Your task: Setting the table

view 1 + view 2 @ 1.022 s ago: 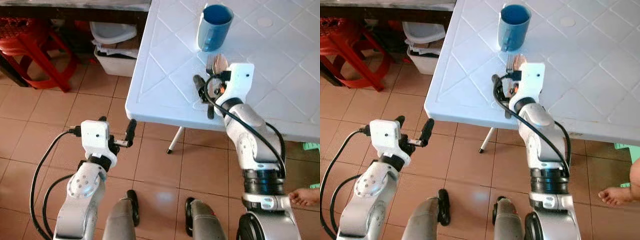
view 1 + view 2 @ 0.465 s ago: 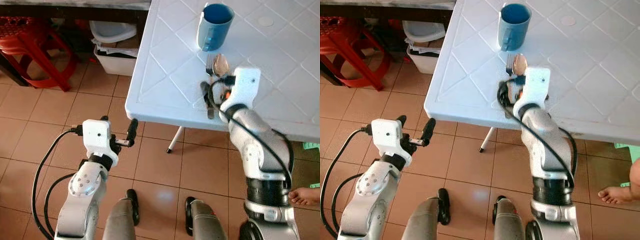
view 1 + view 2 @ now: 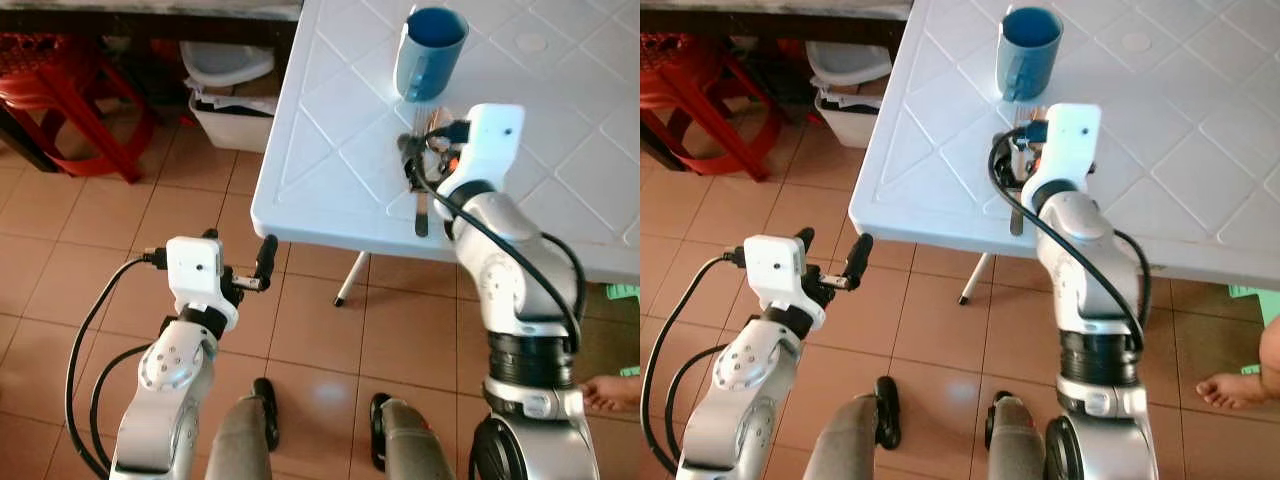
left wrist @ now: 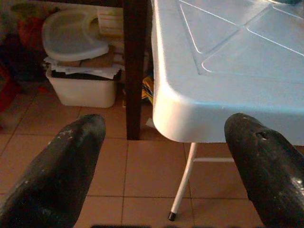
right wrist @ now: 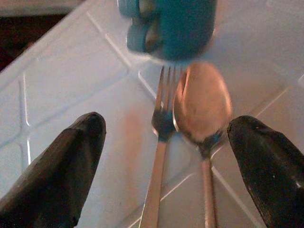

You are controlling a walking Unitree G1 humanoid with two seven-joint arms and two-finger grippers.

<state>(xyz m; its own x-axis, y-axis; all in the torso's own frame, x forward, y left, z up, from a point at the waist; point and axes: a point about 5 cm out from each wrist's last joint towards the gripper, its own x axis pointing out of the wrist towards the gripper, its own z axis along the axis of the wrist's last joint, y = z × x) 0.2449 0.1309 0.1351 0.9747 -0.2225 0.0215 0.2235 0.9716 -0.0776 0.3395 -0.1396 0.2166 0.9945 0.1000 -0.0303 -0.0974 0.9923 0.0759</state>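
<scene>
Cutlery is down: fork (image 5: 161,118) and spoon (image 5: 203,102) lie below the mug (image 3: 428,52), upper centre. My right gripper (image 5: 166,166) hovers spread, empty; left gripper (image 4: 166,156) idles open.

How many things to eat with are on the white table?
2. A fork and a spoon lie side by side just in front of the blue mug, between the open fingers of the right gripper. The arm may hide more.
</scene>
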